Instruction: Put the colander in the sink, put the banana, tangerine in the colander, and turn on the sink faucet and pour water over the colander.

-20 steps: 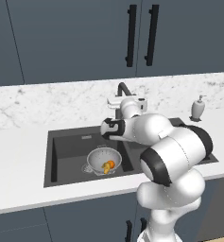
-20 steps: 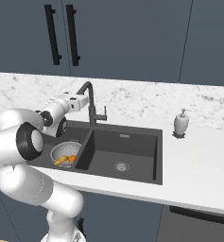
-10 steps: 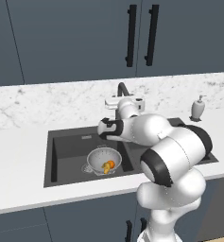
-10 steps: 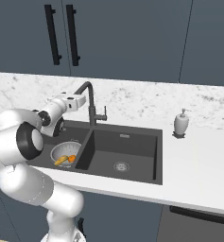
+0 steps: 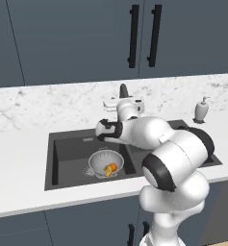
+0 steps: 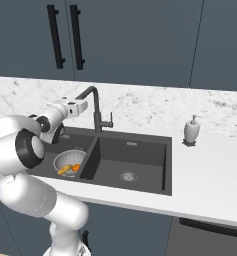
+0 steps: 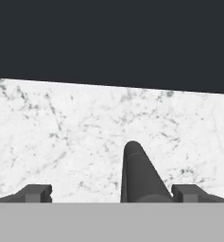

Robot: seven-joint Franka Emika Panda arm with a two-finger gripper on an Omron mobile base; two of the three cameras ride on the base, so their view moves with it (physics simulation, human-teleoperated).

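I have the claw (image 7: 111,194) spread wide at the sink faucet (image 6: 95,111), pinching nothing, with the dark curve of the faucet rising between the two fingertips (image 7: 34,193) in the hand view and the marble backsplash (image 7: 61,137) behind it. The colander (image 5: 106,163) sits in the left basin of the sink (image 5: 67,158), in front of the faucet and below its spout, and the banana (image 6: 65,169) and tangerine (image 5: 113,166) lie together inside it, so I judge only the water step is left. The small side lever (image 6: 109,124) sticks out on the faucet's right, toward the soap dispenser (image 6: 191,131), which stands on the counter (image 6: 215,180) well apart from the faucet. My worry is that the claw is lined up on the gooseneck and not on the lever: if I close or push here, I may only swing the spout, and it could end up over the empty right basin, so water would miss the colander. I cannot tell from these views whether the fingertips are touching the faucet or just beside it, so a blind shove risks slipping off the round metal. Dropping the arm carelessly in front of the faucet could also knock the colander and tip the fruit out
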